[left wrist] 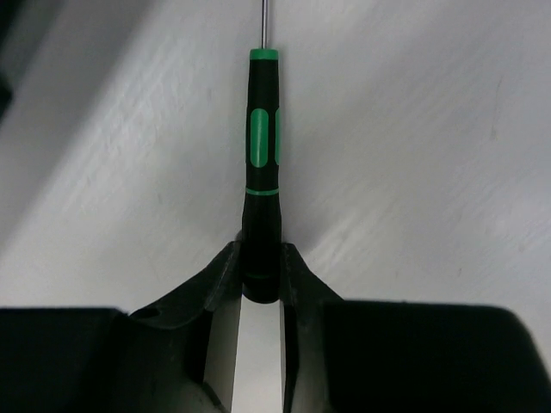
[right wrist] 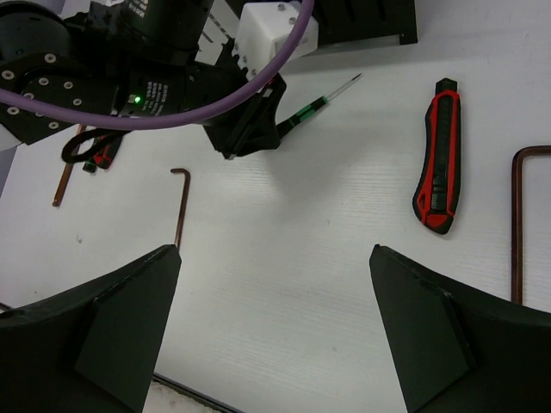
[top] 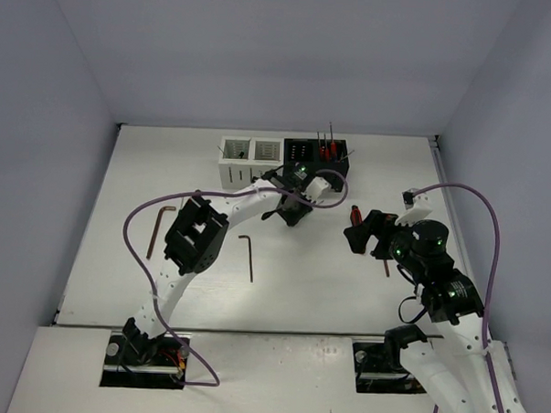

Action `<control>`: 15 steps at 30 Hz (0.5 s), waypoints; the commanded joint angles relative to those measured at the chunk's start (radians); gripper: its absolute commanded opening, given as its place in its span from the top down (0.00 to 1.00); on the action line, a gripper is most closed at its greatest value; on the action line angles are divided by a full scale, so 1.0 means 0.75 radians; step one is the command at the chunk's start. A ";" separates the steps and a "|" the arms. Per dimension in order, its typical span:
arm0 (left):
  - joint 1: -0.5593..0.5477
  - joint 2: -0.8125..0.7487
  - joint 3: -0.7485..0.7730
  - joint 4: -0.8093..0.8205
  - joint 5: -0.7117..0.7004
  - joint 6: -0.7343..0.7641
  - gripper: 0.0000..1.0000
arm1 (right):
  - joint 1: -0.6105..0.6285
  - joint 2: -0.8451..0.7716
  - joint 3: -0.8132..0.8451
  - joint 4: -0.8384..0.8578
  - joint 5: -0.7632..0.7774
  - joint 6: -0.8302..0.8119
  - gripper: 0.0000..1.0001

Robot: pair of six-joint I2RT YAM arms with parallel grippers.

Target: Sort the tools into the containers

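My left gripper is shut on the butt end of a thin black screwdriver with green bands, its shaft pointing away just above the white table. In the right wrist view that screwdriver sticks out of the left gripper. In the top view the left gripper is just in front of the white box and the black box, which holds red-handled screwdrivers. My right gripper is open and empty above the red and black utility knife in the top view.
A red and black utility knife lies right of the left gripper. A dark hex key and a copper one lie on the table. Red-handled pliers lie behind the left arm. Two hex keys lie at left.
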 commanded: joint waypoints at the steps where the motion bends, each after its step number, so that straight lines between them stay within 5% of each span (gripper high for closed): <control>1: 0.000 -0.253 -0.234 -0.053 -0.008 -0.074 1.00 | 0.013 -0.006 0.038 0.048 0.032 0.007 0.10; 10: -0.052 -0.602 -0.785 -0.068 -0.047 -0.202 1.00 | 0.014 0.009 0.019 0.048 0.046 0.000 0.09; 15: -0.059 -0.667 -0.861 -0.108 -0.056 -0.232 0.72 | 0.013 0.028 0.014 0.046 0.048 -0.021 0.09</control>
